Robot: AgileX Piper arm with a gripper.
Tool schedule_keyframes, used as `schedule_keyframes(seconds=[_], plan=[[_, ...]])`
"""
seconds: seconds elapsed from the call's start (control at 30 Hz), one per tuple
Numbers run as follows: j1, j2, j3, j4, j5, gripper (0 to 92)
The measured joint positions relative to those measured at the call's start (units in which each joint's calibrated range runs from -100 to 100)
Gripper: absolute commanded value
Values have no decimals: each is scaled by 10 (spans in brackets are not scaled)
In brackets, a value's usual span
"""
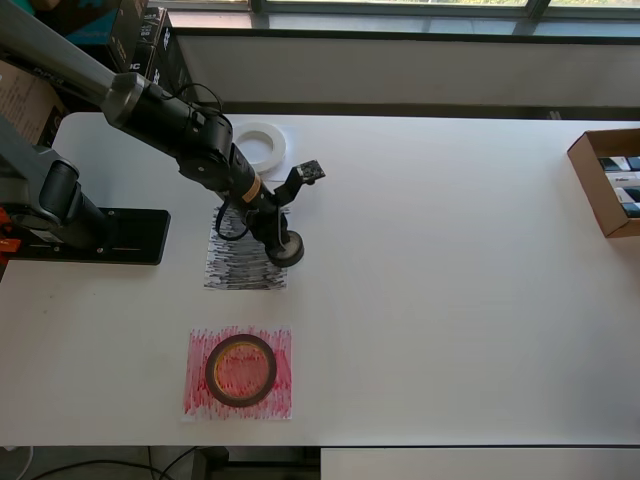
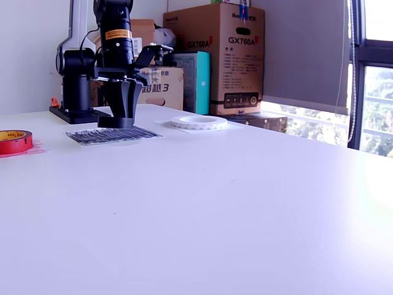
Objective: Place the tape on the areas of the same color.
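My gripper (image 1: pixel 279 242) points down over the paper with black pen streaks (image 1: pixel 232 268). Its jaws stand closed around the small black roll (image 1: pixel 289 249), which appears at that paper's right edge in the overhead view. In the exterior view the gripper (image 2: pixel 120 112) holds the black roll (image 2: pixel 115 122) in the air above the streaked paper (image 2: pixel 110 135). The dark-red ring (image 1: pixel 241 370) lies on the red-streaked paper (image 1: pixel 196 395), also seen at the exterior view's left (image 2: pixel 13 141). The white ring (image 1: pixel 258 144) lies on the white paper (image 1: pixel 287 158), behind the arm (image 2: pixel 198 122).
The arm's black base plate (image 1: pixel 110 236) sits at the overhead view's left. An open cardboard box (image 1: pixel 592 185) with small packs stands at the table's right edge. Cardboard boxes (image 2: pixel 215 55) stand beyond the table's far side in the exterior view.
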Motion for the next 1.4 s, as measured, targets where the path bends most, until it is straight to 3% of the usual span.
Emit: schedule_keyframes(seconds=[0.43, 0.9, 1.4], plan=[[25, -92, 93, -66, -6, 0], [34, -140, 145, -61, 3, 0], [26, -134, 145, -65, 109, 0]])
